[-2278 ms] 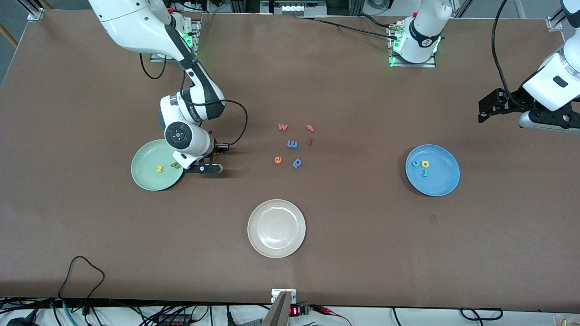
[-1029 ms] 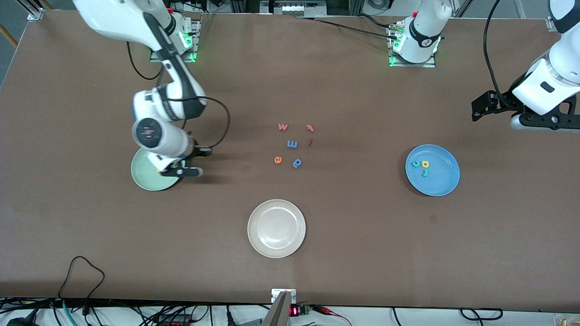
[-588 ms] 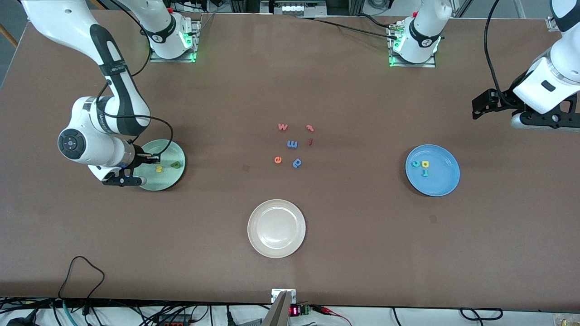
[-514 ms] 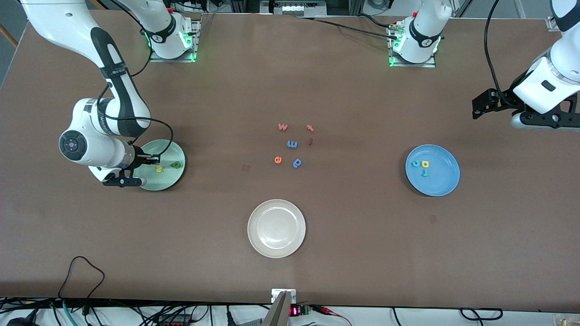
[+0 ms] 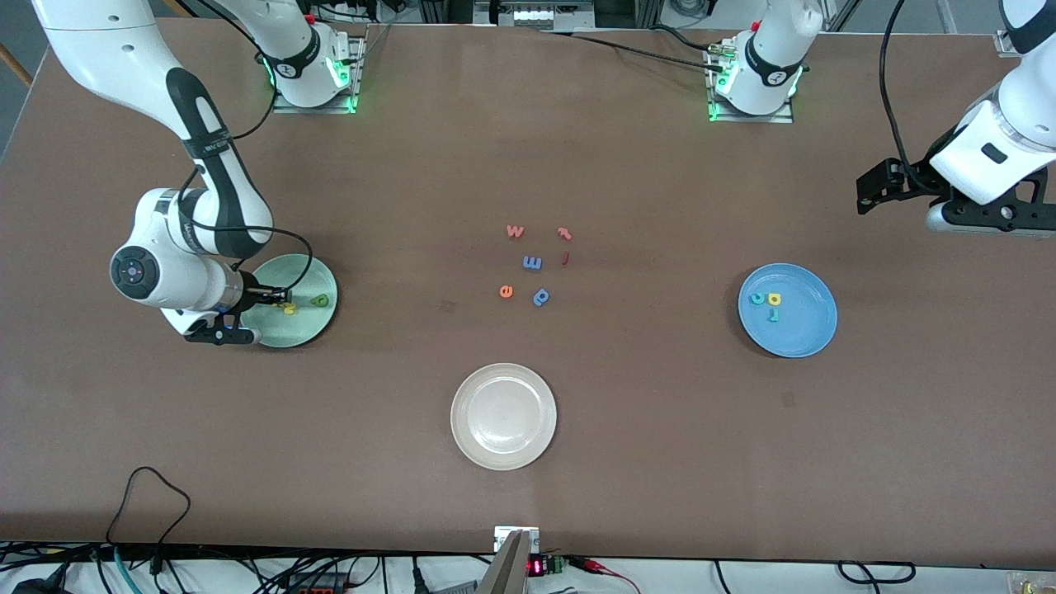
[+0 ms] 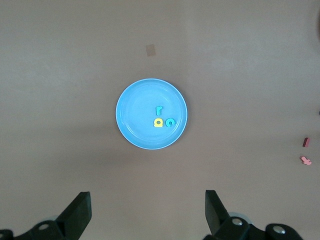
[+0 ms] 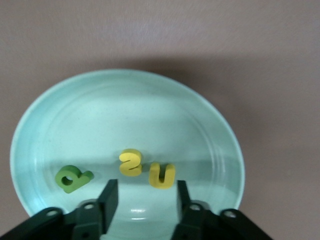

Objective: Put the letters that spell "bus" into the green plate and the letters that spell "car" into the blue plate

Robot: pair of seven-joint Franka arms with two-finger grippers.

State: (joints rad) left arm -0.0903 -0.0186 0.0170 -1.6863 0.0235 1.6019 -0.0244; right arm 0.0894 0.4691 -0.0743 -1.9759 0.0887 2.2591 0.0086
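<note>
The green plate lies toward the right arm's end of the table. In it are the dark green b, the yellow s and the yellow u. My right gripper hangs low over the plate, open, with nothing between its fingers; the u lies just past the fingertips. The blue plate holds the teal c, yellow a and teal r. My left gripper waits open, high over the table by the blue plate.
An off-white plate sits nearest the front camera, mid-table. Loose letters lie in the middle: a w, a red t-shape, a blue letter, a red bar, an orange e and a blue p.
The right arm swung round the green plate to its end-of-table side and settled over it. Its jaws have parted, and the u lies free in the plate. The left arm barely moved.
</note>
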